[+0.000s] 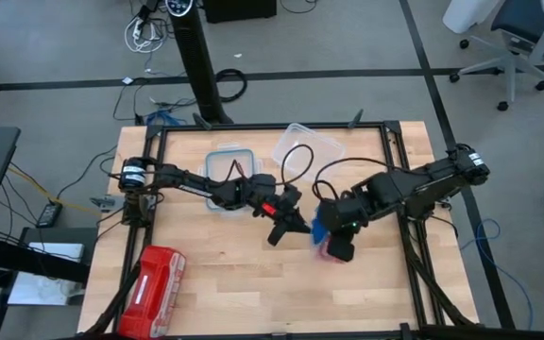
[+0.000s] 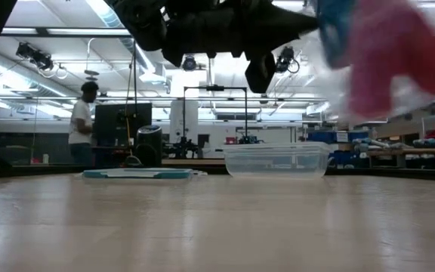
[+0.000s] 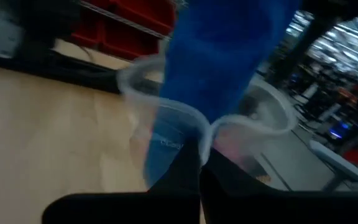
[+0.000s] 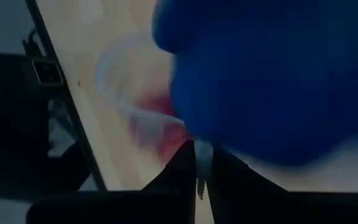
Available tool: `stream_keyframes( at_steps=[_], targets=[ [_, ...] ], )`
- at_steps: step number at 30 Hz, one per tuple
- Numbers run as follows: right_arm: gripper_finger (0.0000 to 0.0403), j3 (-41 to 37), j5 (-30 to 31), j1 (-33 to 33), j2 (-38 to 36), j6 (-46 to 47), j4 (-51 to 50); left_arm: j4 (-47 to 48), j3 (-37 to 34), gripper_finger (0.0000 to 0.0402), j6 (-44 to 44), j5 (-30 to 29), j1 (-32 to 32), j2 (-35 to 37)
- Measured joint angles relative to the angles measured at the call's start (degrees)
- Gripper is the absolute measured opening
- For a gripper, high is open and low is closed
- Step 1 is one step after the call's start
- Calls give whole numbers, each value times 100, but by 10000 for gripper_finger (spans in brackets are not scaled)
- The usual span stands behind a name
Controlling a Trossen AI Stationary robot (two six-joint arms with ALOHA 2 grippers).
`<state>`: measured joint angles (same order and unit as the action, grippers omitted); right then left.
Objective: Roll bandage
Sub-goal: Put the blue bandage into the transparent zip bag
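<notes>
Your left gripper (image 1: pixel 302 227), table centre, fingers together on clear plastic bag (image 3: pixel 166 134) edge. Your right gripper (image 1: pixel 324 229) at its 3 o'clock, fingers clamped on same bag. Bandage (image 1: pixel 318 228) between grippers, inside bag, lifted off table (image 1: pixel 234 283).

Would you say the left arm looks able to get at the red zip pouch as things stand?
Probably not straight away: the left claw is shut at mid-table near the blue bandage, while the red pouch lies apart near the front-left corner, nothing covering it.
</notes>
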<state>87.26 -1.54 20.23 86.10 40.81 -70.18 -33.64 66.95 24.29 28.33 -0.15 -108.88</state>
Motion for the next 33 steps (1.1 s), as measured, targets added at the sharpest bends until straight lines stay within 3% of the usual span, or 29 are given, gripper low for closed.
stream_keyframes(
  at_steps=[8, 12, 15, 18, 21, 22, 25, 27, 29, 32, 33],
  targets=[
    [20, 0, -372, 120, -8, 192, -441, 375, 1, 0, 161, 656, 161, 2],
    [20, 0, -163, 255, -33, 651, -908, 478, 1, 0, 135, 573, 235, 2],
    [20, -2, -511, 263, -32, 283, -290, 458, 1, 0, -29, 469, 232, 4],
    [18, 73, -159, 192, -30, 527, -754, 432, 1, 0, -136, 475, 171, 4],
    [18, 96, -686, 98, -6, 26, -20, 340, 1, 0, -146, 475, 102, 4],
    [18, 99, -589, 106, 18, -159, 195, 344, 1, 0, -185, 457, 83, 4],
    [18, 136, -127, -57, 1, 209, -495, 291, 1, 0, -163, 418, 75, 4],
    [19, 113, -564, -110, -11, 11, 117, 232, 1, 0, -132, 495, 73, 6],
    [20, 94, -564, -50, 10, -276, 504, 229, 1, 0, -28, 518, 80, 9],
    [19, 138, -153, -162, -80, 422, -845, -9, 2, 0, 167, 565, 92, 7],
    [19, 139, -261, -201, -101, 380, -651, -31, 9, 0, 138, 588, 84, 11]
  ],
)
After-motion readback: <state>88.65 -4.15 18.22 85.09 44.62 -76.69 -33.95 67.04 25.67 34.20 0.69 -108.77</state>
